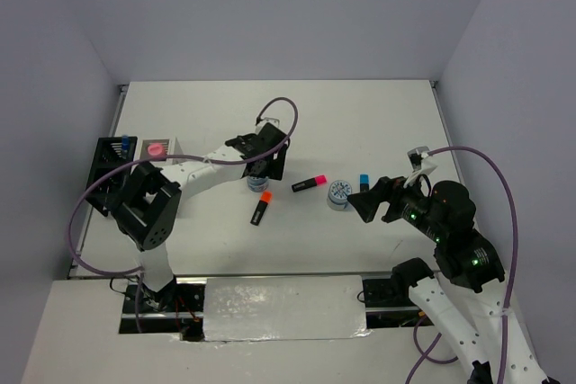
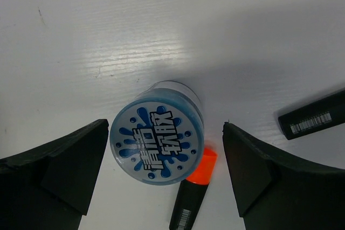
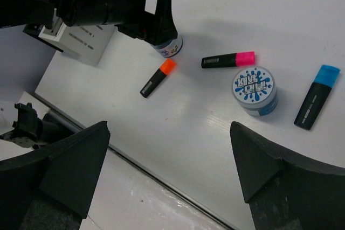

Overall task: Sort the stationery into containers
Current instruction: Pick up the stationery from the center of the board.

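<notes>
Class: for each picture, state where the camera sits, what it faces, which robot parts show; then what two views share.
Top: above and behind, looking down on the table; left arm and right arm show.
Left wrist: down on a tin; open left gripper flanks it.
Right wrist: slanting across the table; open right gripper below, left arm beyond.
Shared: both wrist views show the orange highlighter.
</notes>
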